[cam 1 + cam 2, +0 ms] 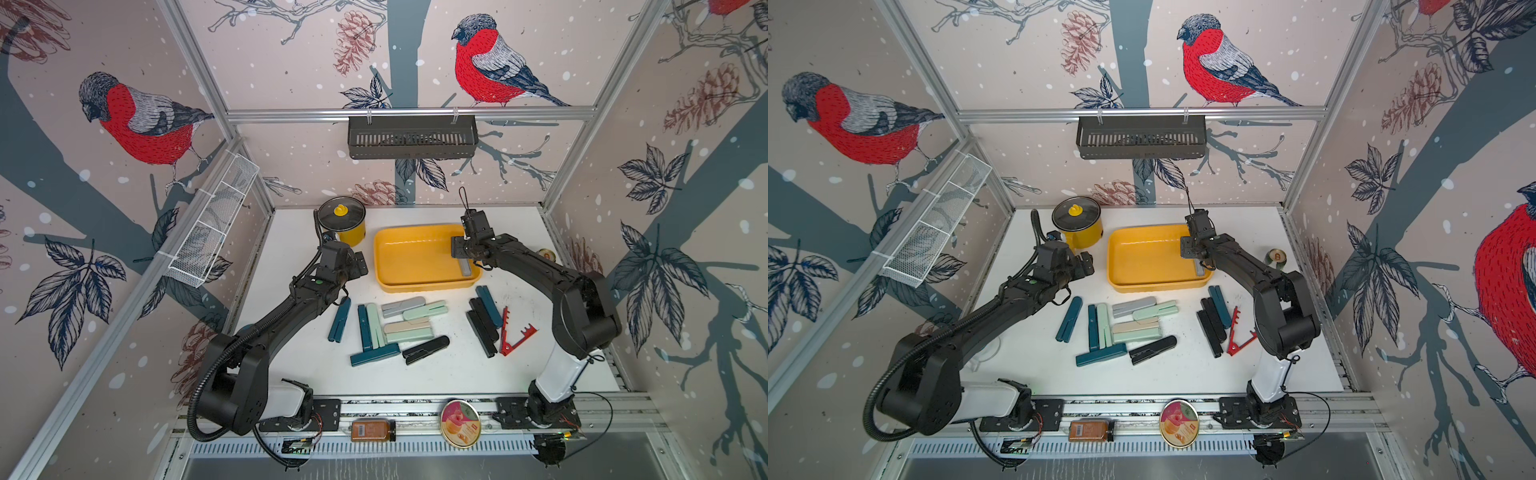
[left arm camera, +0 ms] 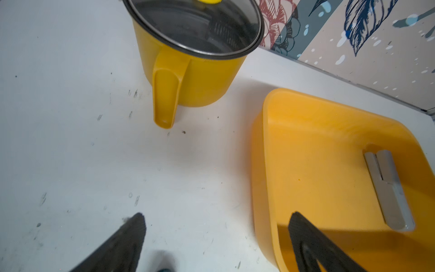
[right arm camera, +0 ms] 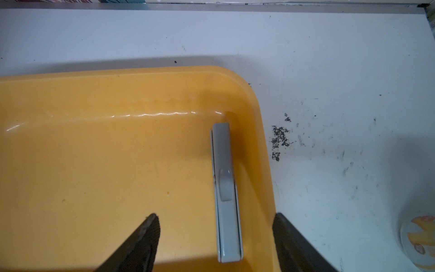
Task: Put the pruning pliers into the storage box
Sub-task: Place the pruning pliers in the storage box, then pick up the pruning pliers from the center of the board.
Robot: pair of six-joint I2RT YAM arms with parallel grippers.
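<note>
Over the right end of the storage box, the right gripper stands spread wide, holding nothing — the grey pruning pliers lie on the box floor between its fingers, close to the end wall; the left gripper, wide and empty, hangs by the box's opposite end; the other pliers lie scattered on the table — outside the box.
</note>
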